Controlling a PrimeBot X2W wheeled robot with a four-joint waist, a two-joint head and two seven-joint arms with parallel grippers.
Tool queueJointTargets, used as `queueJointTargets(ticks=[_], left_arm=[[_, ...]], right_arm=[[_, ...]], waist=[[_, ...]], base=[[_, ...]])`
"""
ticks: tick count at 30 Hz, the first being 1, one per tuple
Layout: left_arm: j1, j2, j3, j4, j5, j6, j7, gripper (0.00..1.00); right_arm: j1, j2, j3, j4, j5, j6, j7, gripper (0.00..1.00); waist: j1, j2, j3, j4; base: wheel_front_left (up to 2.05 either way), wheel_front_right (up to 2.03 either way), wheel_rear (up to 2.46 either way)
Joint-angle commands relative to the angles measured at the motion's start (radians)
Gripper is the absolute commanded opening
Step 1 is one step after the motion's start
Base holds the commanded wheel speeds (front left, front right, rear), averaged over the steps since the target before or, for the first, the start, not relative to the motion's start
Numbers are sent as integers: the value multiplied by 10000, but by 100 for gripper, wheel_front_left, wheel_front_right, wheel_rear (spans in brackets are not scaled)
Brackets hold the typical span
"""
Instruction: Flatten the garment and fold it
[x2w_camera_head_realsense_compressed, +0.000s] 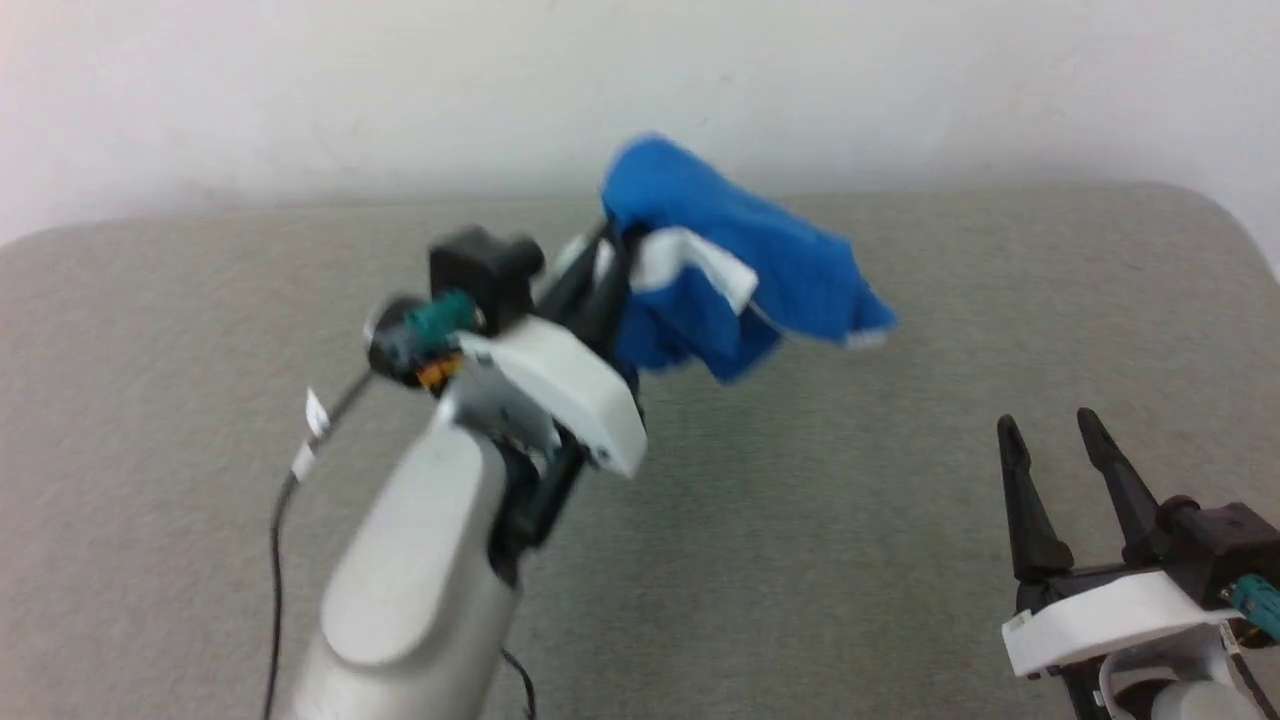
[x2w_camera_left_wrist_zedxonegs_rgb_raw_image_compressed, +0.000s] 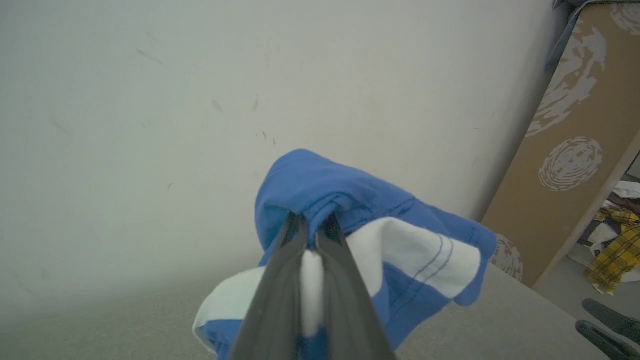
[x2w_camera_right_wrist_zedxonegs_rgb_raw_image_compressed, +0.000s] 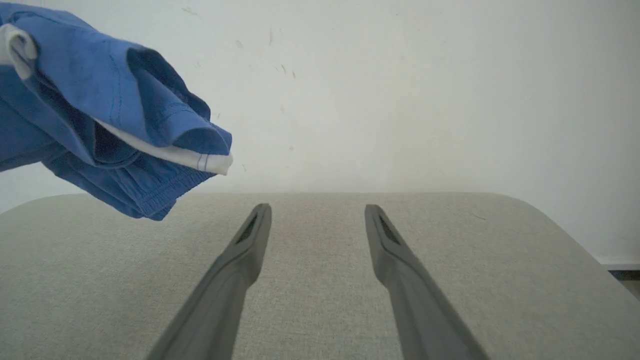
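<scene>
A bright blue garment (x2w_camera_head_realsense_compressed: 735, 255) with white stripe trim hangs bunched and crumpled in mid-air above a grey fabric surface (x2w_camera_head_realsense_compressed: 800, 520), folds drooping, touching nothing below.

Pale grey forearm (x2w_camera_head_realsense_compressed: 420, 570), white wrist housing (x2w_camera_head_realsense_compressed: 575, 395), black cable (x2w_camera_head_realsense_compressed: 277, 560), long dark pincer fingers (x2w_camera_head_realsense_compressed: 1025, 510).

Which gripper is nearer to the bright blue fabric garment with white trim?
Left. The left gripper is shut on the bright blue, white-trimmed fabric garment, holding it bunched in the air; the right gripper stands open, lower and rightward, clear of it.
</scene>
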Motion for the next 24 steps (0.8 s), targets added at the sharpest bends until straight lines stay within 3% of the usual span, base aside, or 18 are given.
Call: queueJointTargets(ticks=[1,10,11,12,13,20,24], left_arm=[[544,-39,-160,-44,-95,61,-90,0],[4000,-166,-744,1380,-388,1112,-647,0],[4204,-173,-801,1536,-410,1158,-703,21],[4337,-173,-912,1677,-304,1210,-781,78],[4451,-176,-990,1774,-263,1238,-851,100],[4331,-211,-1046,790,81,1368,-2800,100],[4128,-179,-654,-138,338,1508,-3088,100]], right_arm=[[103,25,-14,-8,58,-9,-17,100],[132,25,178,83,214,-9,-73,100],[132,25,160,95,229,-9,-86,100],[135,25,159,121,234,-9,-88,100],[124,25,201,144,234,-9,-79,100],[94,25,247,162,169,-9,-70,100],[145,26,221,148,170,-9,-53,100]], waist=[[1,-1,-97,-1159],[1,-1,254,-1728],[1,-1,276,-1692],[1,-1,263,-1643],[1,-1,260,-1622],[1,-1,96,-1303],[1,-1,-15,-1118]], base=[[0,0,0],[0,0,0],[0,0,0],[0,0,0],[0,0,0],[0,0,0],[0,0,0]])
